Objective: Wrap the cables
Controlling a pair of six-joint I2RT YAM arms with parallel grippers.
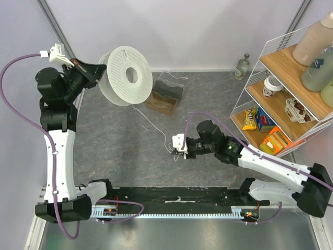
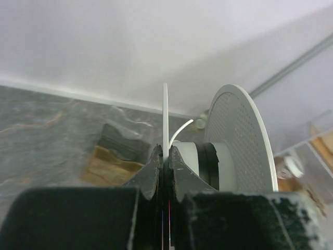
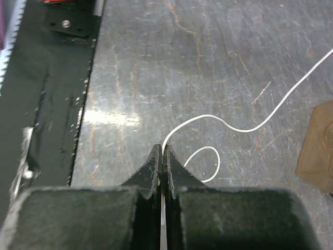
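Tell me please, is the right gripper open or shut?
Shut. In the right wrist view, the right gripper closes with no gap on the thin white cable.

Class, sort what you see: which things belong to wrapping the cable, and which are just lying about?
Job: wire, spool, left gripper clamping its rim, right gripper pinching the wire.
Lying about: brown bag, glass bottle, shelf of snacks.

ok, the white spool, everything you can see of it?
The white plastic spool is held up on edge above the far left of the table: two round flanges perforated in a fine grid, a centre hole, a hub with a dark band. The left gripper is shut on one flange's rim. The cable runs from the hub to the right gripper. The spool is clear of the table.
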